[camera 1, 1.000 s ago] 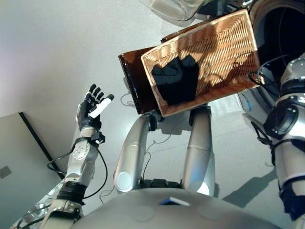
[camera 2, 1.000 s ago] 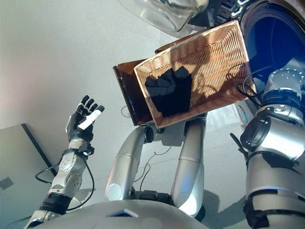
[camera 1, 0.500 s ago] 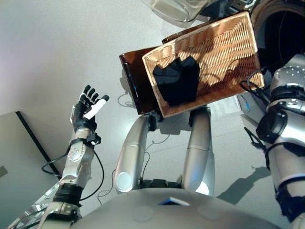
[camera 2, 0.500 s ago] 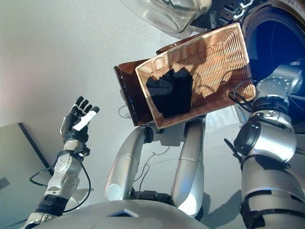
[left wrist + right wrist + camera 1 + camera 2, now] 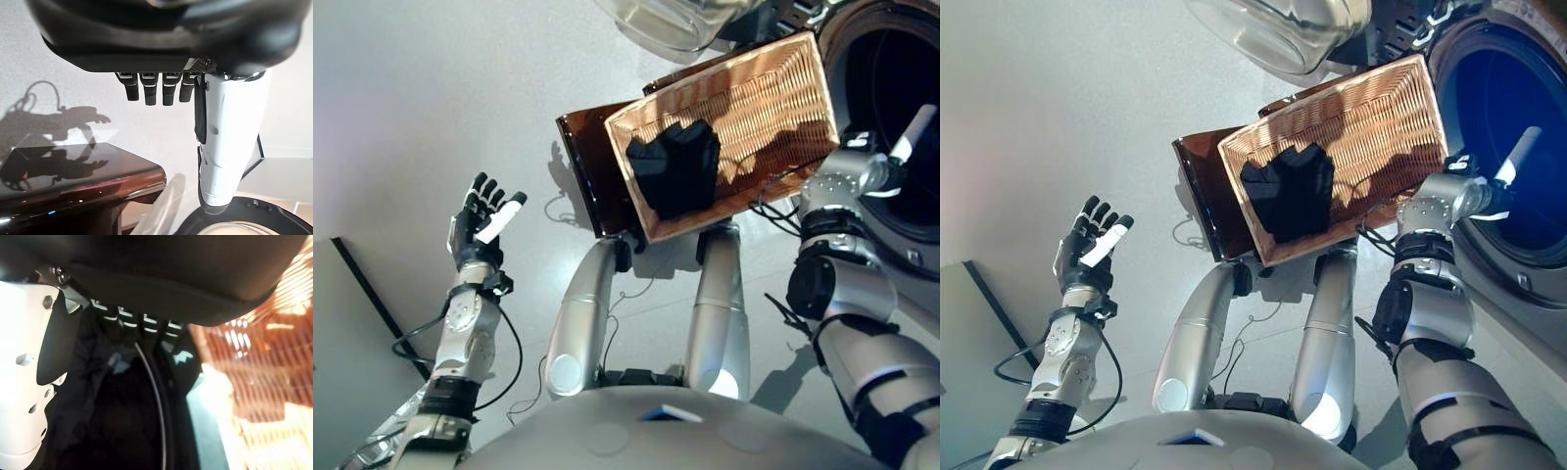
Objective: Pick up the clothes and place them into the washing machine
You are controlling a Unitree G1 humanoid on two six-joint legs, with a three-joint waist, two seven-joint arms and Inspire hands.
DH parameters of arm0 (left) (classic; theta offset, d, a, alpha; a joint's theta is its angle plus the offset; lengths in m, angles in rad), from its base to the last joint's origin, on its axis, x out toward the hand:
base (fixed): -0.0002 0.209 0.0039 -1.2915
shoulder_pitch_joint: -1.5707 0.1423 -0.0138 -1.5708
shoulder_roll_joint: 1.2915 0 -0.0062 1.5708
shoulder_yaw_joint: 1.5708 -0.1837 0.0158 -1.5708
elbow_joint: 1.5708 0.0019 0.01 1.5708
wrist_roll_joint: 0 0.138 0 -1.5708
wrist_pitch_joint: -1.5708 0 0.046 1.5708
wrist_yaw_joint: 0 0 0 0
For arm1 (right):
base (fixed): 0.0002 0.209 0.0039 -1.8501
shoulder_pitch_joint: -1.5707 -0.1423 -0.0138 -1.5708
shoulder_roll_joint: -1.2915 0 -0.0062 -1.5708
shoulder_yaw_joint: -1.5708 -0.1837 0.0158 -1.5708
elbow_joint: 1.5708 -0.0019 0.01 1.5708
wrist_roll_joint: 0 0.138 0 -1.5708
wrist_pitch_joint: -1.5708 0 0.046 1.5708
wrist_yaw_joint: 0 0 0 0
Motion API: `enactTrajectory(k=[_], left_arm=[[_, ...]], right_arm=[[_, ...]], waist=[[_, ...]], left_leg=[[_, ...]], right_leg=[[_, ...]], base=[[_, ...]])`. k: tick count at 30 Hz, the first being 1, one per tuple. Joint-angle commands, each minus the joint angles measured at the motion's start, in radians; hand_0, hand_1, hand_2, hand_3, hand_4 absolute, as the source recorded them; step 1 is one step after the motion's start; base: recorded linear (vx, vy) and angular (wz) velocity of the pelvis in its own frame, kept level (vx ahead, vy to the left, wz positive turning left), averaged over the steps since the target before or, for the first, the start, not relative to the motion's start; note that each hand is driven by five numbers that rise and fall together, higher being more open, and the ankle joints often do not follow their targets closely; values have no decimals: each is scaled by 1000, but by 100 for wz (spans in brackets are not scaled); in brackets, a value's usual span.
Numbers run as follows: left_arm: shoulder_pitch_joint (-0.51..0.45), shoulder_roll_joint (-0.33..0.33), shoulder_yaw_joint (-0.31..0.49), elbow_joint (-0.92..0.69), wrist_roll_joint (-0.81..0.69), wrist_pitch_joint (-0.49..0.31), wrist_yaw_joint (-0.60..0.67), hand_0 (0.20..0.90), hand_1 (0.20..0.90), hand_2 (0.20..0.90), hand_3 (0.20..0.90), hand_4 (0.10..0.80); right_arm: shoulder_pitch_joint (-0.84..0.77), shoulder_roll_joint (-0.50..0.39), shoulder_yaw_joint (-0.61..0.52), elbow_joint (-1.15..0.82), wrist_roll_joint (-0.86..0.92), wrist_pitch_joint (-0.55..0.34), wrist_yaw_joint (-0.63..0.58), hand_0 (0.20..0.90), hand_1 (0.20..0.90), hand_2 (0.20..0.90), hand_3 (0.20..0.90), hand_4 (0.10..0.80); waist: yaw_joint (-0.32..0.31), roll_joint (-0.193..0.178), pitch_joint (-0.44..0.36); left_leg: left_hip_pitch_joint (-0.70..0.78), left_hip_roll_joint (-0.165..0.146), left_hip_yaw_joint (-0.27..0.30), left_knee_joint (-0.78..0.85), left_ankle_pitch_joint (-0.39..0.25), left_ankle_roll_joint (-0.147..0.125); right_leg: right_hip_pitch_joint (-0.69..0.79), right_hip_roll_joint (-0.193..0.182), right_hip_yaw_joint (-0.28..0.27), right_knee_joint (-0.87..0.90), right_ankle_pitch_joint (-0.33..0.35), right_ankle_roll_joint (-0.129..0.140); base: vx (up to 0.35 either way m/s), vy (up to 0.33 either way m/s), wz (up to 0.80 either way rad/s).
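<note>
Fingers of the left hand [image 5: 481, 217] are spread and holding nothing, raised over bare floor well to the left of the wicker basket [image 5: 783, 88], much as half a second ago. Next along, the basket sits on a dark brown stand [image 5: 579, 166], and a folded black garment [image 5: 677, 168] lies inside it near its left end, unmoved across the frames. Change is on the right: the right arm has moved left from the frame's edge, and the right hand [image 5: 1513, 162] is now drawing back out of the open drum of the washing machine [image 5: 1528, 250], white thumb showing against the dark opening. In its wrist view the fingers look straight and relaxed, with dark cloth [image 5: 117, 411] lying past them inside the drum; I cannot tell whether they touch it. I judge the right hand is coming away empty, while the black garment in the basket, well apart from both hands, is yet to be moved.
</note>
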State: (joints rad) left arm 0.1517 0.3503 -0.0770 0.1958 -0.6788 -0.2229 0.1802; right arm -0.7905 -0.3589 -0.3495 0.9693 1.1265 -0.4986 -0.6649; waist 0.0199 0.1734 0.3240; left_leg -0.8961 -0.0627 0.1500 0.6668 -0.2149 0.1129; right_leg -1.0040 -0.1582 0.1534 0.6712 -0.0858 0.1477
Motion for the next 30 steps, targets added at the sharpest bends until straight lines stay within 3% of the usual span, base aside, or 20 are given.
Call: enactTrajectory(k=[1, 18, 21, 22, 23, 30], left_arm=[[53, 77, 113, -72, 23, -87, 14, 900, 900, 900, 900, 800], [29, 45, 121, 3, 97, -122, 21, 900, 900, 900, 900, 800], [23, 29, 123, 36, 110, -130, 21, 900, 900, 900, 900, 800], [22, 25, 121, 50, 114, -130, 20, 900, 900, 900, 900, 800], [21, 20, 119, 63, 119, -130, 23, 900, 900, 900, 900, 800], [-23, -25, 86, 197, 137, -120, 8, 900, 900, 900, 900, 800]], right_arm=[[28, -30, 45, -78, -79, -34, 49, 900, 900, 900, 900, 800], [209, -21, 250, -90, -546, 149, 46, 900, 900, 900, 900, 800], [236, -38, 307, -75, -665, 194, 52, 900, 900, 900, 900, 800], [243, -36, 327, -66, -693, 209, 61, 900, 900, 900, 900, 800], [251, -35, 349, -49, -723, 230, 68, 900, 900, 900, 900, 800], [274, -4, 478, 86, -835, 311, 158, 900, 900, 900, 900, 800]], waist=[[18, -25, -30], [7, -77, -37], [9, -96, -42], [13, -98, -49], [11, -109, -47], [26, -136, -43]], left_leg=[[70, -54, 26, -118, -24, -33], [205, -37, -12, -281, 49, -50], [243, -33, -15, -336, 107, -58], [273, -30, -36, -355, 91, -66], [277, -29, -30, -366, 124, -65], [415, -20, -80, -473, 169, -83]], right_leg=[[28, 15, -28, -81, 66, -62], [193, 8, -84, -296, 144, -37], [251, -6, -113, -372, 194, -37], [282, -1, -115, -384, 174, -28], [290, -5, -125, -402, 204, -32], [439, -6, -173, -481, 216, -26]], base=[[7, 8, -9], [41, -30, -3], [46, -77, 4], [-27, -87, 10], [91, -74, 11], [79, -60, 11]])
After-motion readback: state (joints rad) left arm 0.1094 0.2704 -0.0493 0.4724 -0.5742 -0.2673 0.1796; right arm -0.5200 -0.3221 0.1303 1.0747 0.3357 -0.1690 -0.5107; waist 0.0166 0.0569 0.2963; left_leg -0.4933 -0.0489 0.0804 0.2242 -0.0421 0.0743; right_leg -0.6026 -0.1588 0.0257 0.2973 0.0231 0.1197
